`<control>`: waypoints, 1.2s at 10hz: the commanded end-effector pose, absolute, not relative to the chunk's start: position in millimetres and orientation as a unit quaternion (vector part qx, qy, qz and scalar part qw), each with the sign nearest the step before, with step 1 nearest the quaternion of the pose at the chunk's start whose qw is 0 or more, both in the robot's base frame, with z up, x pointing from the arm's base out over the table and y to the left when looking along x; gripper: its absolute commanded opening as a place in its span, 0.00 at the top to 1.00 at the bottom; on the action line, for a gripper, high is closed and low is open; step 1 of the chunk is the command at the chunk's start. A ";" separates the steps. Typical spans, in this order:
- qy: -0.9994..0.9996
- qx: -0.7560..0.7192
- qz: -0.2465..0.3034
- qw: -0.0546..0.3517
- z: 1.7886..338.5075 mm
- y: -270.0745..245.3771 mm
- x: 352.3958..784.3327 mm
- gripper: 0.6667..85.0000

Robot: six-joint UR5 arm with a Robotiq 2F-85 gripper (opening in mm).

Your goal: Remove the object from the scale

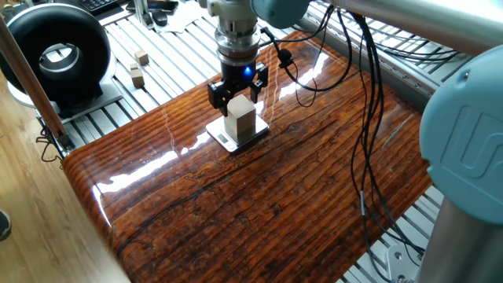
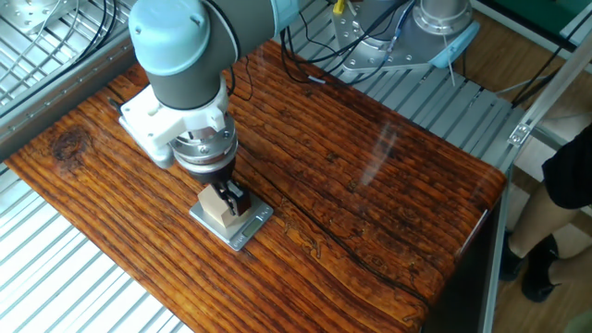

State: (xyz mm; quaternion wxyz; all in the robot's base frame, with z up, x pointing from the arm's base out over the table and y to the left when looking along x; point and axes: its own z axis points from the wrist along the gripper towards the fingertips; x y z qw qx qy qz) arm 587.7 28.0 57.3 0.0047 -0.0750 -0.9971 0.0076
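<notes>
The object, a pale beige wooden block (image 1: 240, 123), stands upright on the scale (image 1: 223, 138), a thin silver-white plate on the wooden tabletop. My gripper (image 1: 236, 94) hangs straight down over the block, its dark fingers open and straddling the block's upper part, one on each side. I cannot tell whether the fingers touch it. In the other fixed view the block (image 2: 217, 212) sits on the scale (image 2: 248, 228) with my gripper (image 2: 226, 197) low over it, hiding much of the block's top.
Two small wooden cubes (image 1: 141, 57) (image 1: 137, 77) lie on the slatted metal surface at the back left, beside a black ring-shaped device (image 1: 56, 53). Cables (image 1: 369, 118) hang from the arm over the glossy wooden tabletop (image 1: 275, 196).
</notes>
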 end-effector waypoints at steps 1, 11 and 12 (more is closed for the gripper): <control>-0.997 -0.071 0.003 0.005 56.4 29.1 588.5 0.19; -0.999 -0.039 0.017 -0.002 59.3 27.6 594.6 0.50; -0.999 -0.039 0.015 -0.001 61.4 29.8 594.5 0.53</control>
